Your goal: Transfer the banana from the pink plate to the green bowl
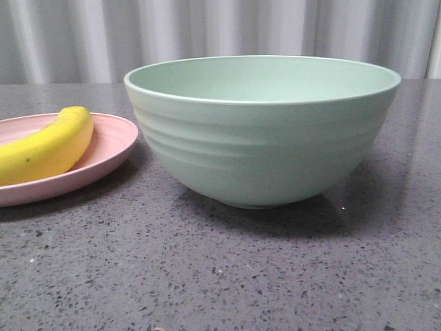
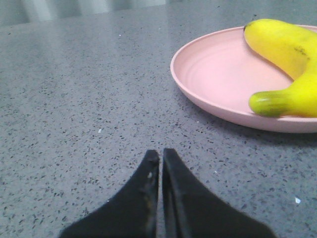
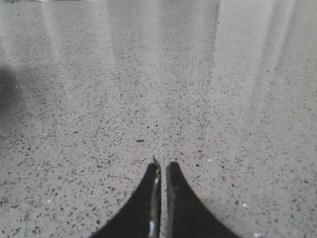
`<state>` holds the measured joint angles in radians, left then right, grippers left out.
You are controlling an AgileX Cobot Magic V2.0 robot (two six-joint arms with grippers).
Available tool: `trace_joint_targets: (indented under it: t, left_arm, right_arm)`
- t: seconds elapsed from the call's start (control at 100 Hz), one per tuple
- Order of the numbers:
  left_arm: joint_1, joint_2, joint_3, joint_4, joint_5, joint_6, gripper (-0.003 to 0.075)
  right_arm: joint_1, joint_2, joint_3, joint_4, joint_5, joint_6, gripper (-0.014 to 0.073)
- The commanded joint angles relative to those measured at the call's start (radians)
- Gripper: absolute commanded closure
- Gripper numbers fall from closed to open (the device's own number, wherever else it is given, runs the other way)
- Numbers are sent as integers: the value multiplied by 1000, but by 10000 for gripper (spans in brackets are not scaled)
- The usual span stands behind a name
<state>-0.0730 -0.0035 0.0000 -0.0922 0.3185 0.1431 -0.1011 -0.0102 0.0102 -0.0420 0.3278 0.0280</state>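
The yellow banana [image 1: 48,146] lies on the pale pink plate [image 1: 114,148] at the left of the front view. The large mint-green bowl [image 1: 262,138] stands in the middle, just right of the plate, and its inside bottom is hidden. In the left wrist view the banana [image 2: 290,49] and the pink plate [image 2: 218,74] lie ahead and to one side of my left gripper [image 2: 161,152], which is shut and empty over bare table. My right gripper [image 3: 163,165] is shut and empty over bare table. Neither gripper shows in the front view.
The table [image 1: 207,276] is dark grey speckled stone. A pale pleated curtain [image 1: 207,34] hangs behind it. A dark shadow falls at one edge of the right wrist view.
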Motion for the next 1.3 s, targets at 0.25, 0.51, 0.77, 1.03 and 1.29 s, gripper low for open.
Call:
trace_joint_targets:
  t: [0.25, 0.51, 0.77, 1.03, 1.29]
  left_arm:
    - [3, -30, 10, -2, -59, -9, 741]
    - [3, -30, 10, -2, -59, -9, 741]
    - [3, -30, 10, -2, -63, -9, 741]
    - [3, -30, 10, -2, -134, -9, 741]
    - [3, -30, 10, -2, -167, -9, 741]
  right_arm:
    - [-7, -24, 21, -15, -18, -9, 665]
    - [-7, -24, 21, -15, -18, -9, 665]
    - [-7, -24, 21, -15, -18, -9, 665]
    - [-7, -24, 21, -15, -18, -9, 665]
    - [-7, -24, 21, -41, -21, -9, 665]
